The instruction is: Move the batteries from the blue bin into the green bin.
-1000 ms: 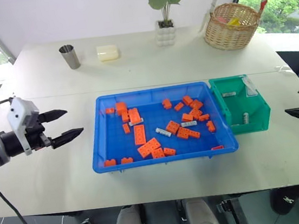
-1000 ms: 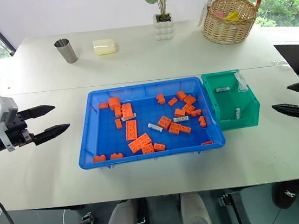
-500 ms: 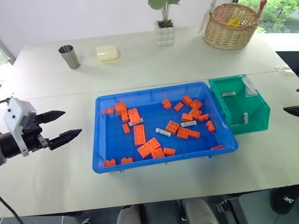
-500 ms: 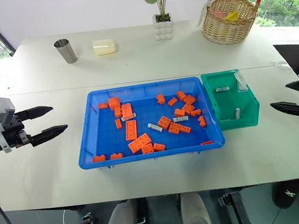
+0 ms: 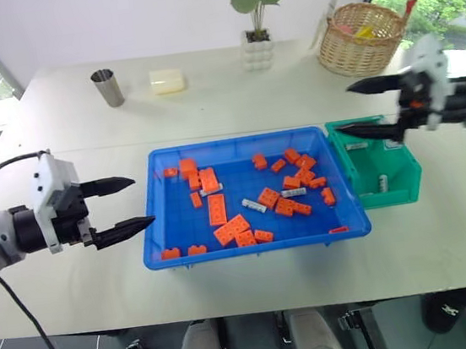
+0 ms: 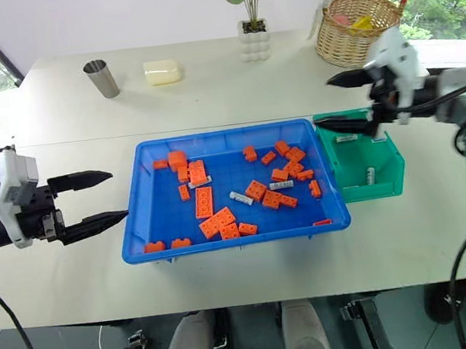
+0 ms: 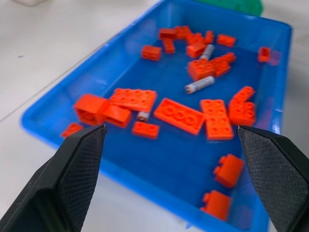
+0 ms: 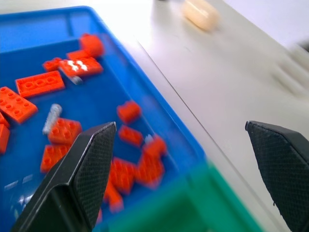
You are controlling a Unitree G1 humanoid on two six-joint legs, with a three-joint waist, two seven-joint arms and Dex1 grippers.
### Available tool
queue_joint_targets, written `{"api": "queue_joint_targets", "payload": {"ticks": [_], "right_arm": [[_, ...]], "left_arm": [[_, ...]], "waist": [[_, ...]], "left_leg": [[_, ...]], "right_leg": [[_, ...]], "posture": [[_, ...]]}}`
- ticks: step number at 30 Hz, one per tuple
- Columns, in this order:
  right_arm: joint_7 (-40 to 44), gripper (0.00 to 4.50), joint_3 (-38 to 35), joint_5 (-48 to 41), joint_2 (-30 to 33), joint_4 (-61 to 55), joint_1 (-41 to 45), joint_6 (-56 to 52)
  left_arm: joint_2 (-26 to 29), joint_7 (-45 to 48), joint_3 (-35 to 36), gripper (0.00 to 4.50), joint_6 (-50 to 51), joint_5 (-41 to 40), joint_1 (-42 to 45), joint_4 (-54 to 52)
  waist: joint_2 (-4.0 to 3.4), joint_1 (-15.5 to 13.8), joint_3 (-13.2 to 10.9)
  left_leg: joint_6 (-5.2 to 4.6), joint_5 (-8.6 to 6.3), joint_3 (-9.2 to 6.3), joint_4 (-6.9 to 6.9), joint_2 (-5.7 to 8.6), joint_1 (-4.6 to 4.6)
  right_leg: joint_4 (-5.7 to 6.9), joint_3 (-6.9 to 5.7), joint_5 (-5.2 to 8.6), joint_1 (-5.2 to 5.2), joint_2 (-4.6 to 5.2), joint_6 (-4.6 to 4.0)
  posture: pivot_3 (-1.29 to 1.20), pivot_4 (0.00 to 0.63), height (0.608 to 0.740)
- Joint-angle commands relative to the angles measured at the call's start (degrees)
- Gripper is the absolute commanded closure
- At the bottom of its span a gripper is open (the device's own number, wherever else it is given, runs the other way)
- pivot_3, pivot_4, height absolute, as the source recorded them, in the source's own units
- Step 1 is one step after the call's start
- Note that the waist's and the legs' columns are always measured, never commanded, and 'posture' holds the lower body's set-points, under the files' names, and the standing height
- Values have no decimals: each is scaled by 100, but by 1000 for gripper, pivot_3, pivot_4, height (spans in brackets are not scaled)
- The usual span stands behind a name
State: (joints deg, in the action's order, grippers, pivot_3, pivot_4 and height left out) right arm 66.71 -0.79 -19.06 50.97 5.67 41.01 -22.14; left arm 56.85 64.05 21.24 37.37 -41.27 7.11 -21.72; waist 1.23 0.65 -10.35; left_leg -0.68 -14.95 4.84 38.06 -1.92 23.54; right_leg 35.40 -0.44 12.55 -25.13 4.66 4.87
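pale worktop under big windows carries everything. left end effector [image 5: 120, 208] hovers just beside the left rim of the large shallow bright blue plastic bin [image 5: 157, 235], its two black fingers spread apart and holding nothing. right end effector [image 5: 359, 109] hangs over the far-left corner of the small deep teal-green plastic bin [image 5: 404, 183], fingers wide apart and empty too. three small silver-white cylindrical batteries [image 5: 254, 206] can be counted in the blue bin, lying among roughly two dozen orange toy bricks [image 5: 218, 209], between the two end effectors and touched by neither. about three more lie in the green bin, one partly hidden behind the right end effector. beyond stand one metal cup [image 5: 108, 88], one cream block [image 5: 168, 82], one potted plant [image 5: 256, 18] cut off by the frame's upper edge, and one wicker basket [image 5: 361, 39].
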Motion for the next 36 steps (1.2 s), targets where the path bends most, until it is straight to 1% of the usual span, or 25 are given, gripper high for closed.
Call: {"api": "queue_joint_targets", "payload": {"ticks": [1,5,8,11,18,22,27,30,32,33,34,36], "right_arm": [[-462,89,696,534,-705,-573,356,412],[-864,89,1326,1131,-1485,-562,440,857],[-1251,89,2071,2055,-2003,-6,537,1809],[-1385,89,2400,2426,-2344,407,538,2294],[-1845,89,2744,3092,-3000,1488,801,3090],[-1899,89,2838,3351,-3140,1963,946,3529],[-2075,89,2824,3500,-3359,2488,1038,3826],[-2081,889,2780,3488,-3418,2648,1038,3925],[-2094,1972,2776,3513,-3427,2700,1031,3977],[-2098,2414,2776,3525,-3430,2716,1029,4002],[-2089,3014,2769,3524,-3433,2694,1018,4005],[-2034,3997,2723,3456,-3461,2576,999,3946]], "left_arm": [[11,-59,-171,0,15,-102,256,-213],[-95,-209,-296,0,19,-107,356,-251],[-147,-297,-333,0,-13,-66,312,-244],[-167,-380,-352,0,-23,-69,310,-255],[-245,-578,-321,0,-13,-105,265,-332],[-280,-712,-283,0,11,-137,335,-323],[-283,-797,-306,0,-3,-133,421,-277],[-288,-828,-335,0,-7,-127,474,-255],[-291,-832,-353,0,-14,-115,506,-233],[-292,-829,-357,0,-16,-110,517,-224],[-295,-834,-374,0,-18,-100,548,-206],[-299,-840,-401,0,-24,-83,593,-178]], "waist": [[1,12,0],[2,7,-1],[3,18,0],[5,26,1],[5,42,1],[5,41,1],[5,53,1],[5,52,1],[5,51,1],[5,52,1],[5,53,1],[5,54,1]], "left_leg": [[0,0,1,1,2,2],[0,1,2,2,7,4],[0,1,3,8,9,5],[1,2,3,10,9,3],[4,4,2,10,9,1],[5,4,0,10,9,-1],[8,6,-2,10,9,-7],[10,7,-3,10,9,-8],[11,8,-4,10,9,-8],[11,8,-5,10,9,-8],[11,8,-5,10,9,-8],[11,8,-6,10,9,-8]], "right_leg": [[0,0,-1,-2,0,1],[7,0,-3,-3,-2,4],[10,-1,-2,-2,-2,3],[11,-1,-2,0,-3,3],[25,-1,-2,-2,-4,3],[38,-1,-2,-4,-4,3],[60,-1,-2,-8,-5,3],[62,-1,-2,-8,-6,3],[62,-1,-3,-8,-6,4],[62,-1,-3,-8,-5,4],[62,-1,-2,-8,-5,4],[64,-1,-2,-9,-6,4]], "posture": [[0,150,736],[0,150,736],[0,150,736],[0,150,736],[0,150,736],[0,150,736],[0,150,736],[0,150,736],[0,150,736],[0,150,736],[0,150,736],[0,150,736]]}}
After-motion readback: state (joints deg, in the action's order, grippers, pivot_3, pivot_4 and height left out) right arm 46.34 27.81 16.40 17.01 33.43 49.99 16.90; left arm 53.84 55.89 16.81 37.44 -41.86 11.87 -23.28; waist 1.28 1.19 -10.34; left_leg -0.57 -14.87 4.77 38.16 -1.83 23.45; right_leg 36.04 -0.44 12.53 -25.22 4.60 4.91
